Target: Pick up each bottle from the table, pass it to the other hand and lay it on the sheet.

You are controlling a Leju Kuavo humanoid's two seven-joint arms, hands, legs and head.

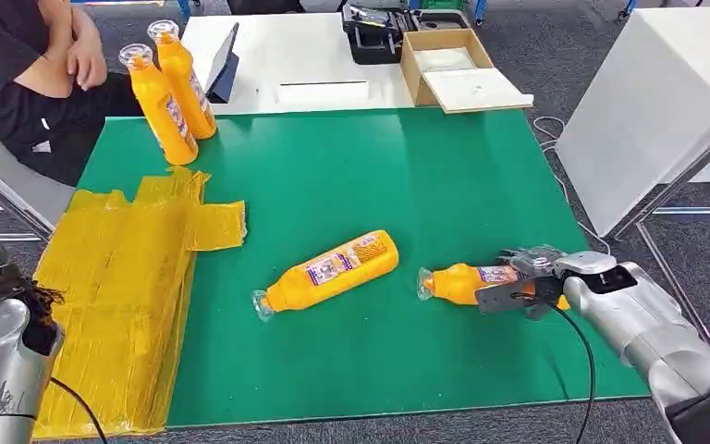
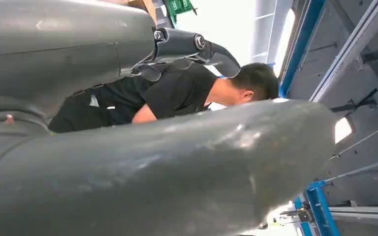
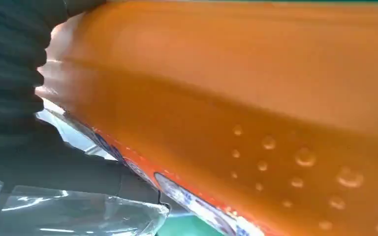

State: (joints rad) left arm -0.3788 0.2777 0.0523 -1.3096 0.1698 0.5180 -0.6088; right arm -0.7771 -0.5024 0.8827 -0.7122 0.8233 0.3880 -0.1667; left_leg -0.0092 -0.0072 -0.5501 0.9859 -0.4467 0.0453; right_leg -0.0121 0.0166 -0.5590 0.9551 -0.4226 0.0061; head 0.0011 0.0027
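Two orange bottles lie on the green table [image 1: 379,166]. My right hand [image 1: 529,277] is open around the right-hand one [image 1: 462,282], fingers behind its body and thumb in front; the bottle rests on the mat with its clear cap pointing left. Its orange side [image 3: 256,98] is very close in the right wrist view. The other lying bottle [image 1: 333,268] is a little to its left. Two more bottles [image 1: 166,116] [image 1: 185,79] stand upright at the back left. The crumpled yellow sheet [image 1: 120,305] covers the table's left side. My left hand [image 2: 177,157] is held off the table, fingers apart and holding nothing.
A person [image 1: 28,65] sits at the back left corner, arms folded, close to the upright bottles. Behind the mat a white table carries a tablet [image 1: 225,60], a black case [image 1: 374,32] and a cardboard box [image 1: 448,65]. A white panel [image 1: 647,111] stands at the right.
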